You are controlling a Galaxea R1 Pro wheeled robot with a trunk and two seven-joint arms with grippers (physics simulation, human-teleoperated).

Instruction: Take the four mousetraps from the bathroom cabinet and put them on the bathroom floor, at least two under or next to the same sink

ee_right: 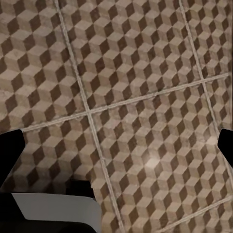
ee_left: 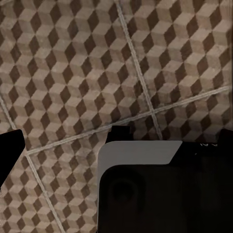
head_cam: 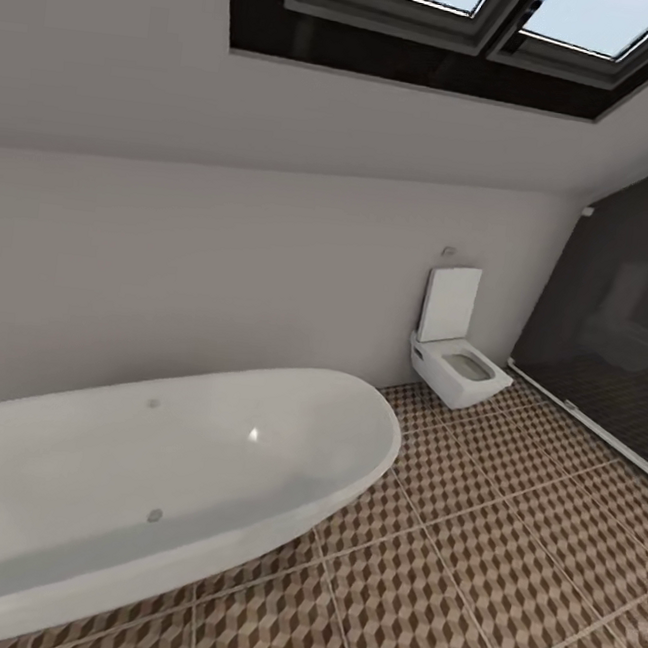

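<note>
Closest to me, both wrist cameras looked down on the bathroom floor point(ee_right: 145, 97), cube-pattern tiles with pale grout lines. My right gripper point(ee_right: 116, 143) had its dark fingertips point(ee_right: 9, 150) at opposite edges of the frame, spread wide with nothing between them. Of my left gripper I saw one dark fingertip point(ee_left: 7, 150) at the frame edge; the other side was hidden behind a grey and black part of my own body point(ee_left: 160, 189), so I could not tell whether it was spread or closed. No mousetrap lay on the tiles in either wrist view. Further out in the head view came the white oval bathtub point(head_cam: 145, 485), then the patterned floor running to the toilet point(head_cam: 454, 349) against the wall, the dark glass shower screen point(head_cam: 615, 327) beside it, and a skylight point(head_cam: 469, 19) above. I judged the task barely begun: traps not visibly fetched, cabinet and sink yet to be faced.
</note>
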